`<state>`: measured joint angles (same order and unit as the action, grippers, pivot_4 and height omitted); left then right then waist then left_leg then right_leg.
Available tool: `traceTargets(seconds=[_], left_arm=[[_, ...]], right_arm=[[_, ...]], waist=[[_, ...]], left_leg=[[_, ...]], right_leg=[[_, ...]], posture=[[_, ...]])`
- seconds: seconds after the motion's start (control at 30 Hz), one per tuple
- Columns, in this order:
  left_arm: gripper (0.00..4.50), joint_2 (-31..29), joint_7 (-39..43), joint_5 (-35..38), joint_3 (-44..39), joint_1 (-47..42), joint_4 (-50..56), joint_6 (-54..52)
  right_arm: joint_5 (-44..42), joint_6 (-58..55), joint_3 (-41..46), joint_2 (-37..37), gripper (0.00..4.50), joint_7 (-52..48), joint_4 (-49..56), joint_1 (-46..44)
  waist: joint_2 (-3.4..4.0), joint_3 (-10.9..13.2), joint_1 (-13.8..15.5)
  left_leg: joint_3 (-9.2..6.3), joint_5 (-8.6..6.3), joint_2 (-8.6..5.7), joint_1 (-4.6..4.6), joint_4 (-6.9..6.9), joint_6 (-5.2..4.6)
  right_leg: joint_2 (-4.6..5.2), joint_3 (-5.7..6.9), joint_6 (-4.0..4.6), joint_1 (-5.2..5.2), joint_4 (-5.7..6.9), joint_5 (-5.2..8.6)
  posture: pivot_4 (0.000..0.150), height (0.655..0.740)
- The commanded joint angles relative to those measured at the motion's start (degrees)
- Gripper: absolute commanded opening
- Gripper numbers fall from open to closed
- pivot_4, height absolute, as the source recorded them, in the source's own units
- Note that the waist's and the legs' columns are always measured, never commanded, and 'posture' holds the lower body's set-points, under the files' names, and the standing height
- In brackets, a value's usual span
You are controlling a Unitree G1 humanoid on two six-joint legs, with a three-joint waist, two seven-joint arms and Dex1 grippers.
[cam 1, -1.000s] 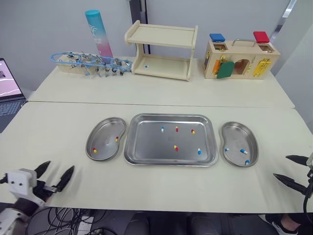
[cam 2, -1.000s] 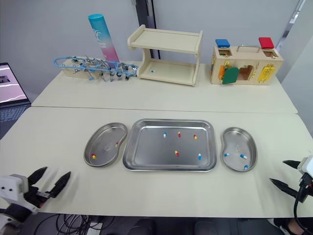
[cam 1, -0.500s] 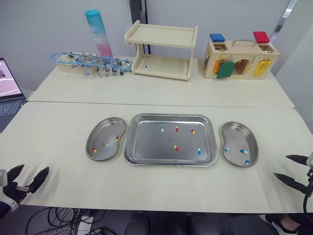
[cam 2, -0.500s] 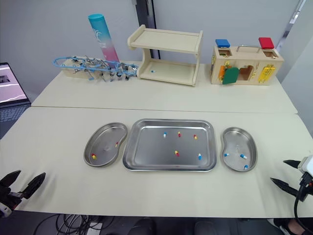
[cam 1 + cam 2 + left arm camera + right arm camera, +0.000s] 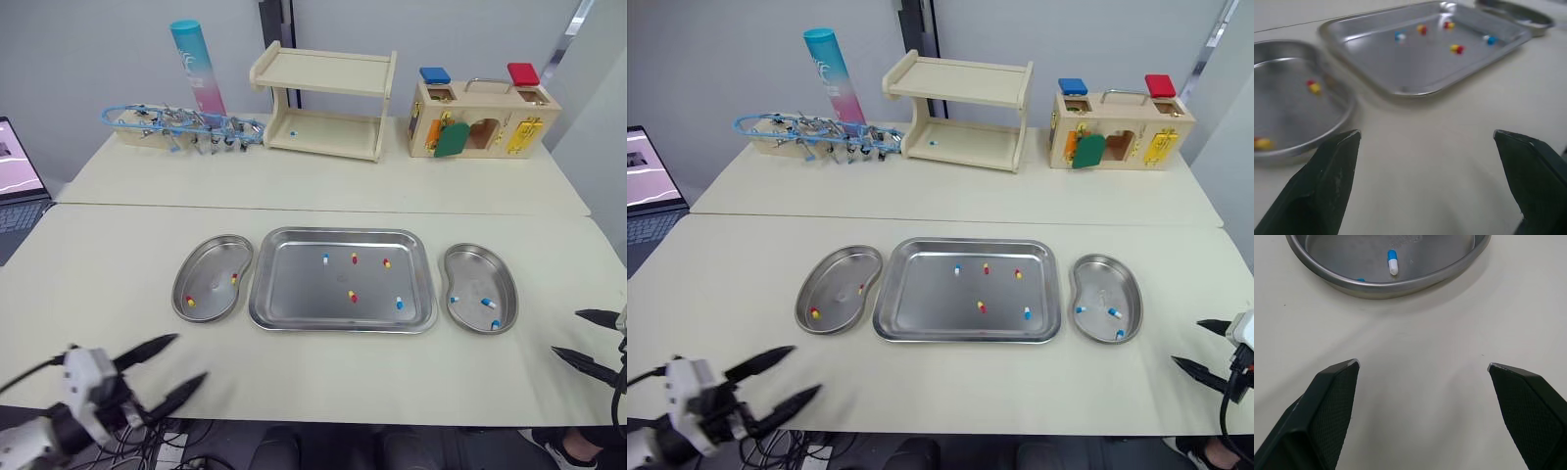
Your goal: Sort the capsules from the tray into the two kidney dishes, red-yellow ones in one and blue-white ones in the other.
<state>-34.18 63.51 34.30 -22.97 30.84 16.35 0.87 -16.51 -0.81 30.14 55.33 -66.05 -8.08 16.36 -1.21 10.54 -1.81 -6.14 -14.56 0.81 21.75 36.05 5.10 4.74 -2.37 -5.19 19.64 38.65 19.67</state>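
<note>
Left fingers (image 5: 186, 386) hang over the near edge of the surface (image 5: 98, 255), spread wide, holding nothing. Right fingers (image 5: 578, 360) are at the near right corner, same deal: wide open, empty. Past them, the tray (image 5: 304, 294) has five capsules (image 5: 352, 296), three red-yellow and two blue-white. The left kidney dish (image 5: 220, 257) has red-yellow ones and the right kidney dish (image 5: 475, 269) has blue-white ones.

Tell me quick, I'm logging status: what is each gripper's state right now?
Left gripper: open, holding nothing.
Right gripper: open, holding nothing.
</note>
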Motion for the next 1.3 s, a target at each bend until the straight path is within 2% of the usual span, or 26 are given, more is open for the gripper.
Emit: traceTargets(seconds=[0.03,0.2,0.3,0.53,0.63,0.7,0.73,0.8,0.93,1.3], left_arm=[[4.5,0.7,-0.9,-1.6,3.3,-1.5,3.2,0.5],[4.5,2.2,-3.5,-2.9,7.2,-4.4,3.8,-0.5],[4.5,2.4,-4.5,-2.8,7.7,-5.0,4.3,-0.9],[4.5,3.1,-5.7,-3.3,8.1,-4.4,5.1,0.1],[4.5,3.1,-6.3,-3.4,8.3,-4.2,5.6,0.1],[4.5,3.2,-6.3,-3.5,8.4,-4.2,5.5,0.5],[4.5,3.3,-6.5,-3.5,8.3,-4.2,5.7,0.5],[4.5,3.3,-6.9,-3.4,8.4,-4.0,6.2,0.4],[4.5,3.2,-7.8,-3.4,8.7,-3.4,7.9,-0.1],[4.5,3.0,-10.0,-3.5,9.9,-3.9,10.7,-1.5]], right_arm=[[-0.5,-0.5,1.2,1.6,4.46,-0.2,1.4,-0.3],[-1.0,-2.5,1.1,3.1,4.46,0.9,5.6,-3.3],[-4.5,-9.7,-1.4,2.7,4.46,3.3,12.5,-8.9],[-9.2,-28.8,-16.9,-0.6,4.46,11.6,31.4,-22.1],[-10.2,-34.4,-25.7,-7.7,4.46,16.7,35.3,-29.7],[-8.3,-35.9,-30.4,-11.0,4.46,18.8,35.1,-32.5],[-6.9,-35.8,-32.7,-12.8,4.3,19.9,34.4,-33.8],[-4.2,-36.0,-37.3,-15.9,3.81,22.1,32.7,-36.3],[0.5,-37.8,-43.9,-23.3,2.5,27.7,29.4,-41.2],[9.8,-44.7,-51.9,-38.8,2.5,39.9,19.5,-48.9]], waist=[[0.01,0.0,0.0],[0.1,0.0,-0.2],[0.11,0.0,-0.6],[0.09,0.0,0.0],[0.06,0.0,0.0],[0.07,0.0,0.1],[0.05,0.0,0.1],[0.04,0.0,0.2],[0.04,0.0,0.0],[0.05,0.0,-0.2]], left_leg=[[0.0,0.0,0.0,0.0,0.0,0.0],[0.02,0.0,-0.02,-0.01,0.02,0.0],[0.02,0.0,-0.01,-0.02,0.01,0.0],[-0.07,0.0,-0.01,0.07,0.01,0.0],[-0.11,0.0,-0.01,0.09,0.02,0.0],[-0.12,0.0,-0.01,0.1,0.02,0.0],[-0.11,0.0,-0.01,0.12,0.02,0.0],[-0.13,0.0,-0.02,0.18,0.02,0.0],[-0.12,0.01,-0.02,0.21,0.01,0.0],[-0.12,0.01,-0.02,0.24,0.0,0.0]], right_leg=[[0.0,-0.01,0.0,0.0,0.01,0.0],[0.01,-0.03,-0.02,-0.02,0.0,-0.01],[0.0,-0.04,-0.02,-0.01,0.01,-0.01],[0.0,0.03,-0.02,0.03,-0.03,-0.01],[0.0,0.06,-0.02,0.06,-0.03,-0.01],[0.0,0.07,-0.02,0.07,-0.01,-0.01],[0.0,0.06,-0.02,0.1,-0.01,-0.01],[0.0,0.08,-0.02,0.14,-0.03,-0.02],[0.0,0.03,-0.01,0.33,0.11,-0.02],[-0.03,-0.04,0.02,0.54,0.28,-0.01]], posture=[[0.15,0.74],[0.15,0.74],[0.15,0.74],[0.15,0.74],[0.15,0.74],[0.15,0.74],[0.15,0.74],[0.15,0.74],[0.15,0.74],[0.15,0.74]])
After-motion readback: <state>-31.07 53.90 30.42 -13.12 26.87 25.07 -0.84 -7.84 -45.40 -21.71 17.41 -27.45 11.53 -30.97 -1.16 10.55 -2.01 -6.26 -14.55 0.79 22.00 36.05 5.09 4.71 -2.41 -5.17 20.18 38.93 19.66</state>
